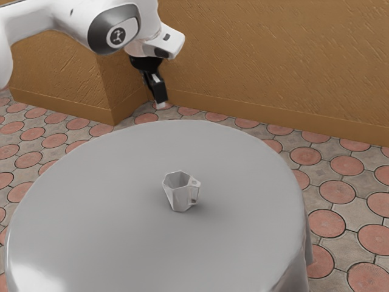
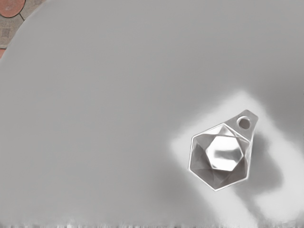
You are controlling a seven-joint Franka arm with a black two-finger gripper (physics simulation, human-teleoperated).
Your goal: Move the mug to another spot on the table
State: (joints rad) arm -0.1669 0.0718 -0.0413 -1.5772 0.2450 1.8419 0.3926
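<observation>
A white faceted mug (image 1: 180, 190) stands upright near the middle of the round table (image 1: 91, 231), its small handle pointing to the exterior view's right. My black gripper (image 1: 160, 100) hangs high above the table's far edge, well up and away from the mug, with nothing in it. From the wrist view I look straight down into the mug (image 2: 221, 156); its hexagonal rim is open and its ring handle sticks out on one side.
A grey cloth (image 2: 95, 118) covers the table and drapes over its edge. Around it lie a tiled floor (image 1: 346, 182) and an orange wall (image 1: 273, 55) behind. Bare cloth surrounds the mug on all sides.
</observation>
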